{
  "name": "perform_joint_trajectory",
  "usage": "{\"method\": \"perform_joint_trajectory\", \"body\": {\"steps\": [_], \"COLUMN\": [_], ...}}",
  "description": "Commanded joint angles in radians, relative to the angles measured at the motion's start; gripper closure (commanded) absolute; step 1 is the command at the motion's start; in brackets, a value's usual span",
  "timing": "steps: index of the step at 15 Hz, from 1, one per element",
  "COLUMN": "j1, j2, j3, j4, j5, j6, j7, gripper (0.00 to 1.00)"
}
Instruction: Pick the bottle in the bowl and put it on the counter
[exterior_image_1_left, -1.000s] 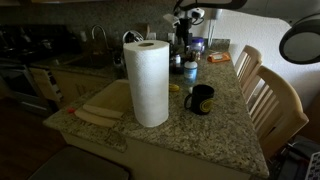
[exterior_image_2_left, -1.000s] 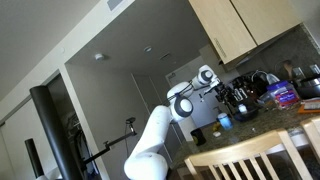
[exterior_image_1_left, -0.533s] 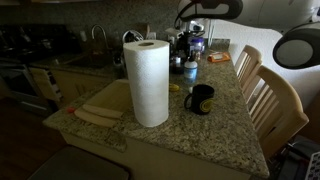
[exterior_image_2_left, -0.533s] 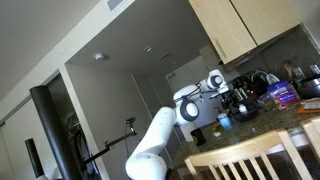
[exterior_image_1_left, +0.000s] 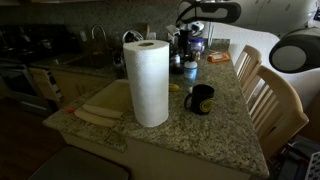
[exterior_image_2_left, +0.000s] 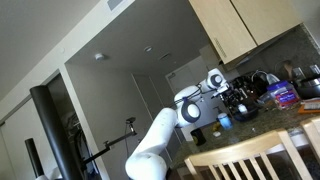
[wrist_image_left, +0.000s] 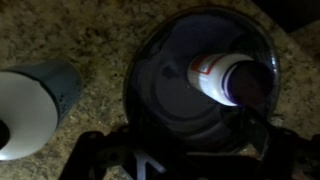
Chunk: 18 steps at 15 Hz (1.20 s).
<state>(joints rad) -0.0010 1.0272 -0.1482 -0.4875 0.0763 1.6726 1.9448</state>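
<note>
Directly below the gripper (wrist_image_left: 178, 165), jaws apart, the bowl (wrist_image_left: 160, 90) holds the bottle (wrist_image_left: 215, 75) near its rim. Bare counter (wrist_image_left: 100, 30) shows beyond the bowl's rim.

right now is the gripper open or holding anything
Gripper: open, holding nothing; the small white bottle lies in the small dark round bowl under it.

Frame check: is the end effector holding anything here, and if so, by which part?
Nothing appears held. The end effector is open above the bowl, fingers spread wide, while the bottle lies on its side inside the bowl.
</note>
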Motion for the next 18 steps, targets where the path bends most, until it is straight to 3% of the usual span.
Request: {"method": "perform_joint_trajectory", "body": {"steps": [1,2,3,4,7,11,13,18], "j1": [0.029,0.040,0.065,0.043,0.052,0.017,0.005,-0.002], "j2": [0.069,0.072,0.022,0.017,0.018,0.019,0.030,0.079], "j3": [-0.034,-0.047,-0.081,-0.037,-0.042,0.038,0.046,-0.006], "j4": [0.142,0.150,0.057,0.064,0.064,0.061,0.050,0.053], "j5": [-0.084,-0.114,-0.130,-0.104,-0.109,-0.040,-0.024,-0.059], "j6": [0.034,0.037,0.078,0.035,0.036,0.054,0.051,0.107], "j7": [0.167,0.212,0.258,0.176,0.183,-0.027,-0.048,0.079], "gripper": [0.00,0.00,0.00,0.00,0.00,0.00,0.00,0.00]}}
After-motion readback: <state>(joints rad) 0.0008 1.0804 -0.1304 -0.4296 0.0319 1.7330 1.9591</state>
